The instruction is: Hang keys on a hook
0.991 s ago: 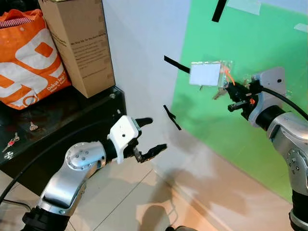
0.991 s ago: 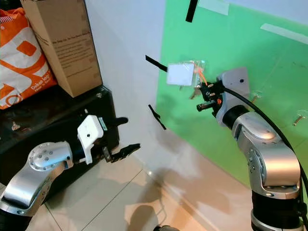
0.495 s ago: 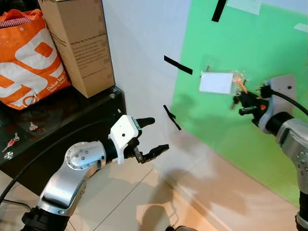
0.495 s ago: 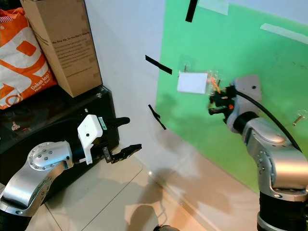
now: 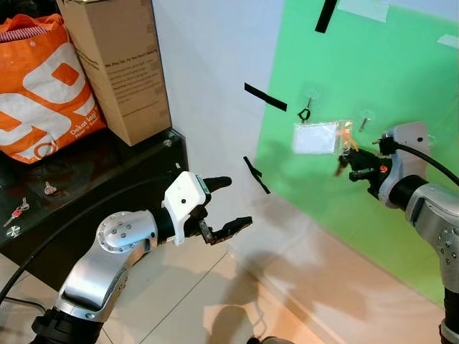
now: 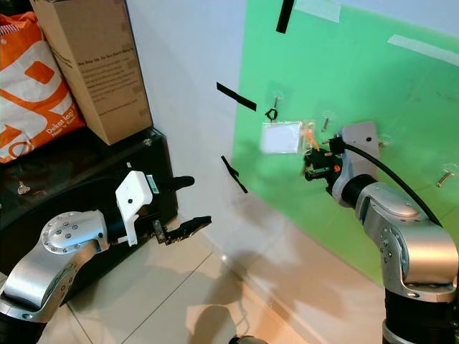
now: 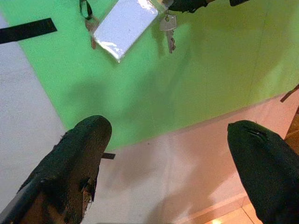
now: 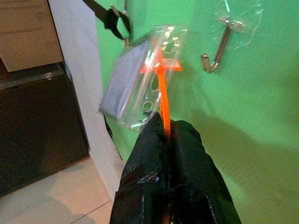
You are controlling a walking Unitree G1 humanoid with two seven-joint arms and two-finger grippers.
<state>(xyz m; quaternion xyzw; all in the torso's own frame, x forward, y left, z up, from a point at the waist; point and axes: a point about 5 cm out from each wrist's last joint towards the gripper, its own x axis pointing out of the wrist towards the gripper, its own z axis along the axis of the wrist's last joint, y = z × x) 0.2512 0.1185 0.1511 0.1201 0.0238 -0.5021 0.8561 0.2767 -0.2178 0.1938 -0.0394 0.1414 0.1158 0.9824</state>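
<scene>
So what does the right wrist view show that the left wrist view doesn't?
Right wrist view: the right gripper shut on the orange strap of the badge holder, and an empty metal hook on the green wall beside it.

Left wrist view: the left gripper open, well short of the wall, and a silver key hanging below the right gripper's fingertips.

Both: the clear badge holder with its white card, the green wall, and the black loop already on a hook next to the badge.
</scene>
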